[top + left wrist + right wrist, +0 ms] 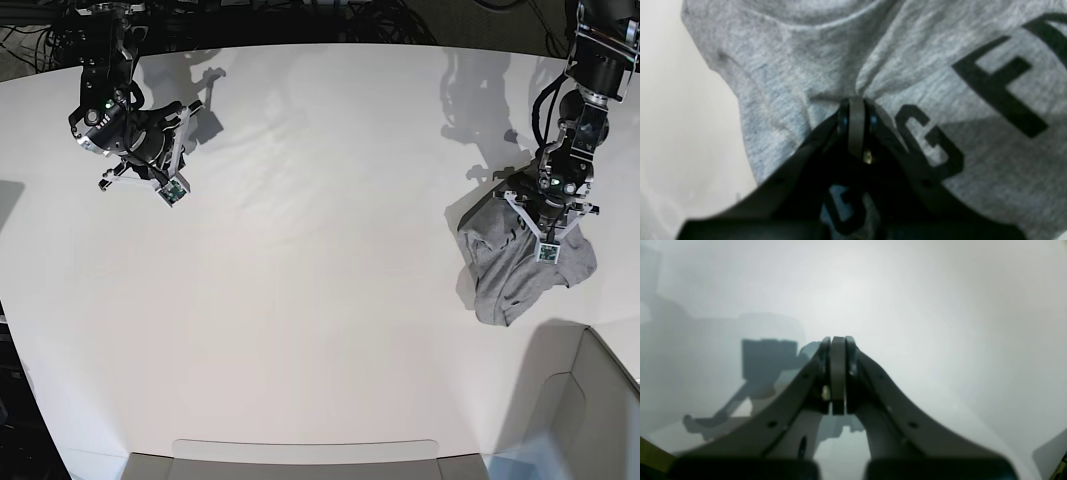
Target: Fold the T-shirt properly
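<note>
A heather-grey T-shirt (515, 262) is seen folded into a compact, somewhat wrinkled bundle near the right edge of the white bench (300, 300), where it is pinched by the left gripper (857, 100), whose jaws are pressed together on a gathered ridge of fabric. Creases are drawn toward that pinch point, which suggests the already folded cloth is being held there so that it can be set in place. Black block lettering is shown face-up in the left wrist view, partly lost in the wrinkles, so the printed side is judged to be uppermost at this spot. The right gripper (838, 340) is held well apart from the garment, above the bare surface near the far left corner of the bench, its jaws closed on nothing. With the shirt already in a small bundle, the folding itself is judged to be about done.
</note>
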You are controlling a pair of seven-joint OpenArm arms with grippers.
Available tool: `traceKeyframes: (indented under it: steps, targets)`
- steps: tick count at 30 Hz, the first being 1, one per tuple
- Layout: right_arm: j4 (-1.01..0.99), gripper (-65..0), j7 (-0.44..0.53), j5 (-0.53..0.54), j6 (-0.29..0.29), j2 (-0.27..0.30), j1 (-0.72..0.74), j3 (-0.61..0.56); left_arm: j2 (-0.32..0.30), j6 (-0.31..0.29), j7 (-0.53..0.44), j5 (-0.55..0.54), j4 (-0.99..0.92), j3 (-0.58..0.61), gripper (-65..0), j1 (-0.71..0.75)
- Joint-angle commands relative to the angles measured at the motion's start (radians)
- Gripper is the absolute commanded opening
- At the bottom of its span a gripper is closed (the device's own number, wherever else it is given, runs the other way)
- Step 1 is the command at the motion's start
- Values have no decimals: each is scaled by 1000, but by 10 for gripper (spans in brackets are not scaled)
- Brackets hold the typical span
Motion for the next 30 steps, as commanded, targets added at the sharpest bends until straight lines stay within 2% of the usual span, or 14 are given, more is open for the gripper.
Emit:
traceKeyframes:
  steps: [1, 4, 6, 8, 14, 17, 20, 27, 30]
  targets:
    - [16, -650, 12, 7, 4, 6, 7, 3, -16, -5, 79, -15, 1, -1, -650, 9]
    - [19, -650, 14, 10, 4, 5, 5, 4, -19, -5, 79, -20, 55, -44, -650, 7]
    - [36, -650, 17, 10, 4, -8, 7, 10, -13, -3, 82, -20, 127, -126, -650, 13]
    - [63, -650, 53, 10, 4, -15, 5, 16, 30, 0, 82, -18, 193, -199, -650, 15]
    - [157, -650, 313, 10, 4, -78, -46, 69, 196, 0, 78, -15, 392, -495, -650, 64]
    - [172, -650, 409, 10, 4, -114, -84, 101, 271, -2, 61, -15, 535, -610, -650, 124]
    - [174, -650, 480, 10, 4, -138, -147, 121, 283, -2, -50, -14, 662, -665, -650, 253]
    - [175, -650, 649, 13, 4, -157, -362, 121, 287, -2, -516, -14, 713, -667, -650, 624]
    - [175, -650, 722, 13, 4, -195, -445, 142, 328, -2, -662, -14, 713, -668, -650, 762]
